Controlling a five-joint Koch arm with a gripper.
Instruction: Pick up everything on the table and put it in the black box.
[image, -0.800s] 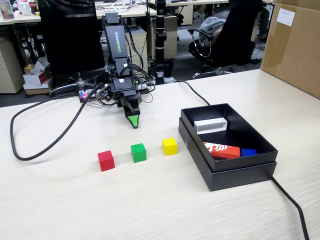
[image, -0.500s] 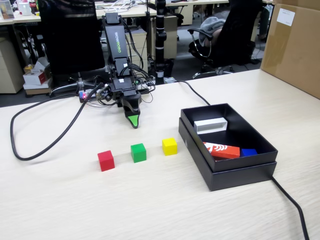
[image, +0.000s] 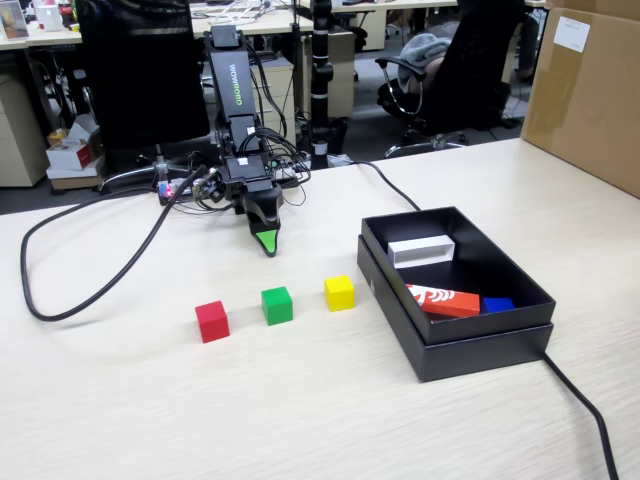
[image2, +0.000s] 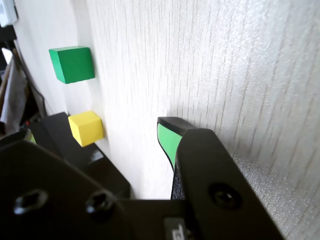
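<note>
The gripper (image: 267, 246) points down at the table (image: 300, 400), its jaws pressed together, empty. Red cube (image: 211, 321), green cube (image: 276, 305) and yellow cube (image: 339, 292) sit in a row mid-table, beside the black box (image: 480, 345).

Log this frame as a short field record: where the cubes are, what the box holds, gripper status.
red cube: on table, leftmost of the row in the fixed view
green cube: on table, middle
yellow cube: on table, nearest the black box
box contents: white block, orange-red block, blue piece
gripper: behind the cubes, tip by the table, holding nothing; open or shut unclear
cubes boxed: none
</note>
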